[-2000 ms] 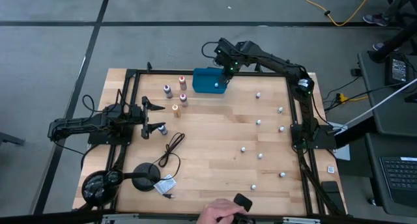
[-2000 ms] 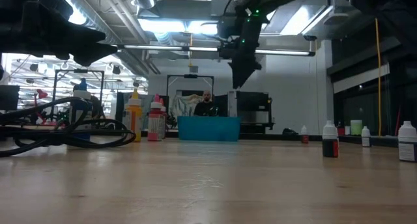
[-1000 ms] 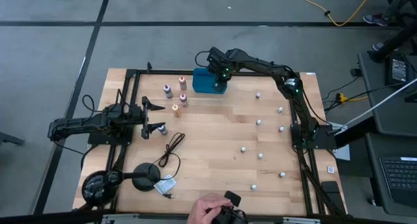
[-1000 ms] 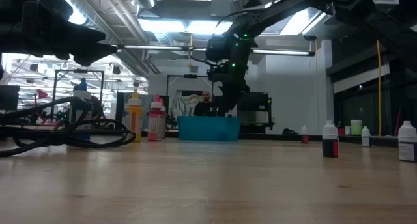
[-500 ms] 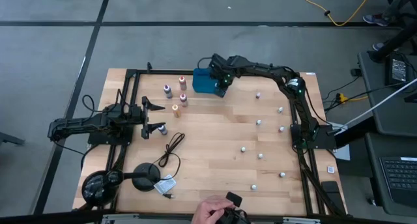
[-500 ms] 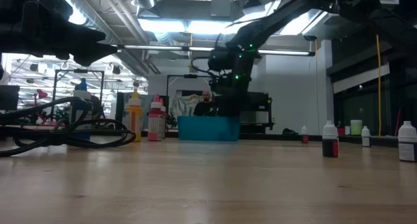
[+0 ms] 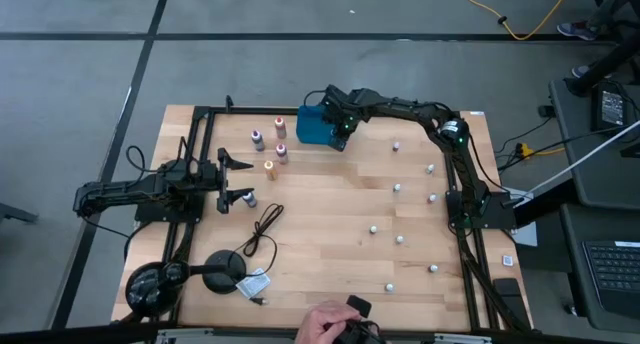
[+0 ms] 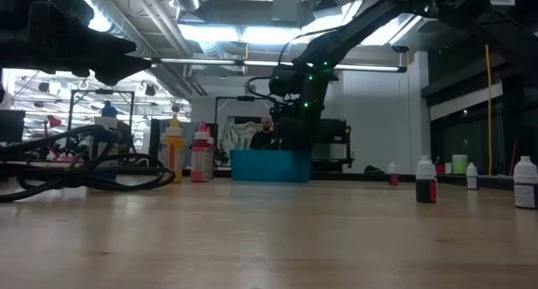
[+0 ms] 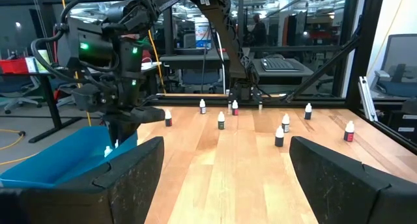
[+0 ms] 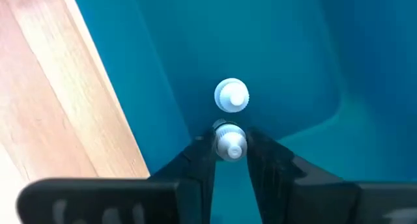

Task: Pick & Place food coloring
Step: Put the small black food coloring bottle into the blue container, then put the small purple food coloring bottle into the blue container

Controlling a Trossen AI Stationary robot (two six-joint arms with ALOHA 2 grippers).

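My right gripper (image 7: 340,125) reaches down into the teal tray (image 7: 313,127) at the table's far edge and is shut on a small white-capped food coloring bottle (image 10: 230,144). A second bottle (image 10: 231,96) stands upright in the tray just beyond it. Coloured bottles (image 7: 269,168) stand left of the tray. Whitish bottles (image 7: 396,188) are scattered upright over the right half of the table. My left gripper (image 7: 243,180) waits open at the table's left side, level and pointing right, with one small bottle (image 7: 249,197) beside its near finger. My right gripper pinches the bottle between its two fingers (image 10: 202,160) at the neck just under the white cap (image 10: 230,140). The fingers come from above, pointing down into the tray. The bottle is upright; whether its base stands on the tray floor I cannot tell.
A black cable (image 7: 265,228) and a round black base (image 7: 228,268) lie near the table's near-left corner. A person's hand (image 7: 322,325) holds a dark object at the near edge. Black frame rails (image 7: 462,239) border the table. Bare wood (image 7: 330,214) spans the middle.
My right gripper has come down from above the teal tray into it, shifting slightly toward the table's near side. The hand at the near edge has shifted a little.
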